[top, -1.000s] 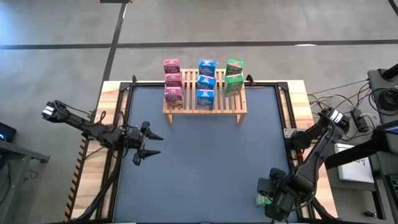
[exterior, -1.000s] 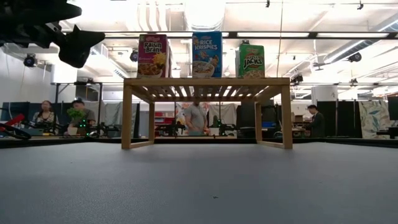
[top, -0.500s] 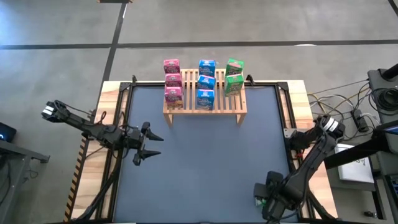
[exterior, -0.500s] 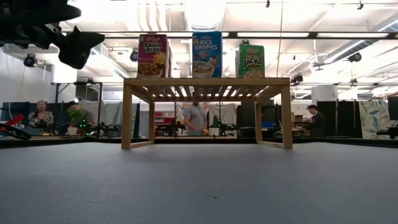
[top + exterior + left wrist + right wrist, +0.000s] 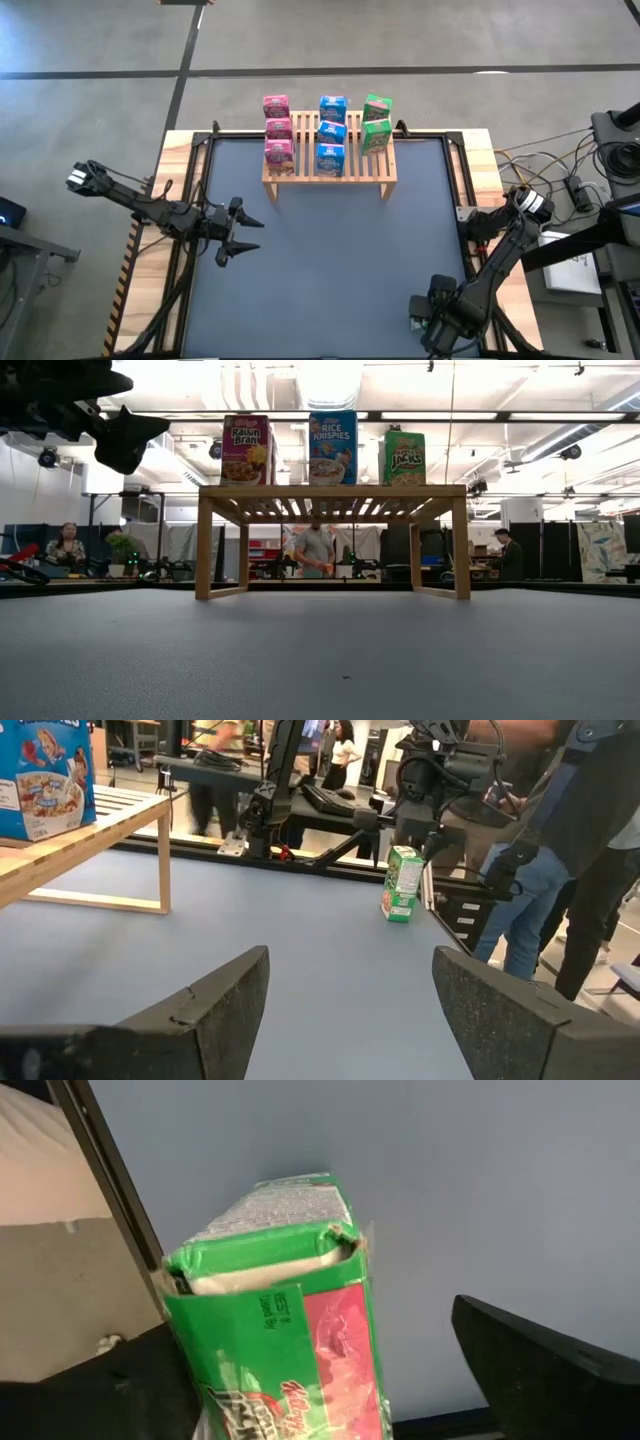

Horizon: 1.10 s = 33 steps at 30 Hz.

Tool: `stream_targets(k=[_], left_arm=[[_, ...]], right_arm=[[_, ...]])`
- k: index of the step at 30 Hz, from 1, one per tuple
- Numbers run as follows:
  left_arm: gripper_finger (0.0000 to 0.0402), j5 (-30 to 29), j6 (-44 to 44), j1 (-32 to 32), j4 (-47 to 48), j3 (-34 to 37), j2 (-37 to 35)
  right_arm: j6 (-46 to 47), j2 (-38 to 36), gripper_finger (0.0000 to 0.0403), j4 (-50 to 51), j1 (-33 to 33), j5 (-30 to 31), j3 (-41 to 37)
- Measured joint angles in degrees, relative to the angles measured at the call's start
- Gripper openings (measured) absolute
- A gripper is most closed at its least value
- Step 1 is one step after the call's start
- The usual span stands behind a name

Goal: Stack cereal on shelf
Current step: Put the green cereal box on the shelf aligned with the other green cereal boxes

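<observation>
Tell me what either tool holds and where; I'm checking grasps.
Nothing is held. The right tool stands open around the green box at the mat's near right corner, not yet closed on it; the left tool is open and empty.

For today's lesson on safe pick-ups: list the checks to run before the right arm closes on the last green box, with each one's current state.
1. Green box between the right claw fingers: ok.
2. Box upright: ok.
3. Box top flap intact: not ok, torn open.
4. Free space in the green row of the shelf: ok.
5. Left claw away from the shelf, open: ok.
6. Right claw already touching the box: cannot tell.
</observation>
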State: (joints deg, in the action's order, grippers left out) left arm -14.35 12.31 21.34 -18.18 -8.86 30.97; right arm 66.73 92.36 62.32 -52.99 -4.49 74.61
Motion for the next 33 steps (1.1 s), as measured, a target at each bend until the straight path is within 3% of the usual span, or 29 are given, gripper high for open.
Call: stream_targets(k=[10, 15, 33], left_arm=[[0.0265, 0.23, 0.51, 0.0, -1.01, 0.0, 0.52], [0.0265, 4.87, 0.51, 0.0, -5.21, 0.0, 1.88], [0.0265, 5.97, 0.46, 0.02, -11.04, 0.0, 8.77]], right_arm=[[-2.16, -0.68, 0.0273, 0.01, 0.0, 0.04, -0.02], [-2.37, -0.94, 0.0246, 0.01, 0.02, 0.04, -0.02], [0.7, -0.98, 0.0207, -1.45, 0.28, 0.05, -0.02]])
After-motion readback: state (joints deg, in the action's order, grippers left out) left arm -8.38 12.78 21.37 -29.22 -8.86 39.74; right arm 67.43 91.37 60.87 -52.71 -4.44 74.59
